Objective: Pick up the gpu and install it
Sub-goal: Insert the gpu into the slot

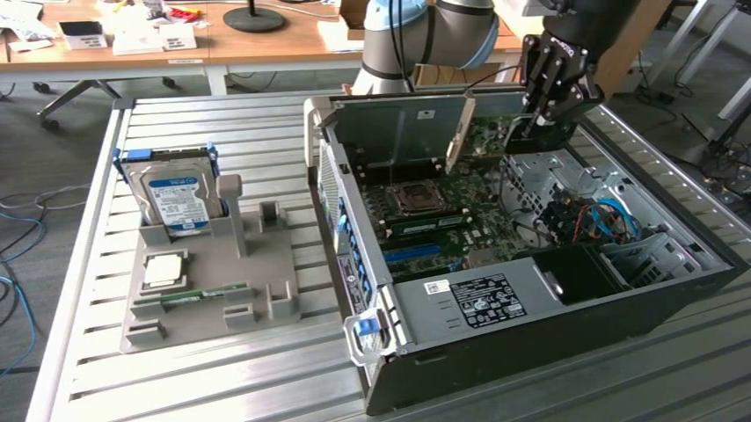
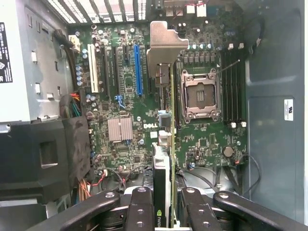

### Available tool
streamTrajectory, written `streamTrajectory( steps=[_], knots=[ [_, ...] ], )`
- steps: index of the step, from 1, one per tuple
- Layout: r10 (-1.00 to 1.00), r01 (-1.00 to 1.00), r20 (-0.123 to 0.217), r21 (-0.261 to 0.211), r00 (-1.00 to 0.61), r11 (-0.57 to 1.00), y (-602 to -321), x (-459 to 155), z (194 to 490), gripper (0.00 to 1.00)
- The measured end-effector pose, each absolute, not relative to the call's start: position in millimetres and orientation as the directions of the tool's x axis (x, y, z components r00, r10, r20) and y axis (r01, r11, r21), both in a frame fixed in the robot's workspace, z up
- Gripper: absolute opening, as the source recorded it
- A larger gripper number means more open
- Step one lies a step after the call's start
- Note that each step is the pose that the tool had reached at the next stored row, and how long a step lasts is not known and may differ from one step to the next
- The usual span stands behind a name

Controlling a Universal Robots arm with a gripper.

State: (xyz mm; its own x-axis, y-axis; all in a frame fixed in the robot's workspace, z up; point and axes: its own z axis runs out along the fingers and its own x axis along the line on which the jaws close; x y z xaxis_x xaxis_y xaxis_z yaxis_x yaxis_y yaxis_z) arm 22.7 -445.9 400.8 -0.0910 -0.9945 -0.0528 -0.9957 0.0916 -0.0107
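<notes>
The tool point(image 2: 163, 204) is clamped on the gpu point(image 2: 163, 159), holding it edge-down over the motherboard point(image 2: 207, 139) inside the computer case point(image 1: 657, 294). The card's long axis runs straight away from the tool, bracket end farthest, parallel to the blue slot point(image 2: 138, 70) just beside it.
</notes>
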Motion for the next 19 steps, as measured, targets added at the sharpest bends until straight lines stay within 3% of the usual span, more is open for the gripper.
streamTrajectory(
  steps=[19],
  knots=[
    [-0.994, -0.996, -0.053, -0.011, -0.091, 0.092, -447.7, 19.1, 399.4, 0.27]
  ],
)
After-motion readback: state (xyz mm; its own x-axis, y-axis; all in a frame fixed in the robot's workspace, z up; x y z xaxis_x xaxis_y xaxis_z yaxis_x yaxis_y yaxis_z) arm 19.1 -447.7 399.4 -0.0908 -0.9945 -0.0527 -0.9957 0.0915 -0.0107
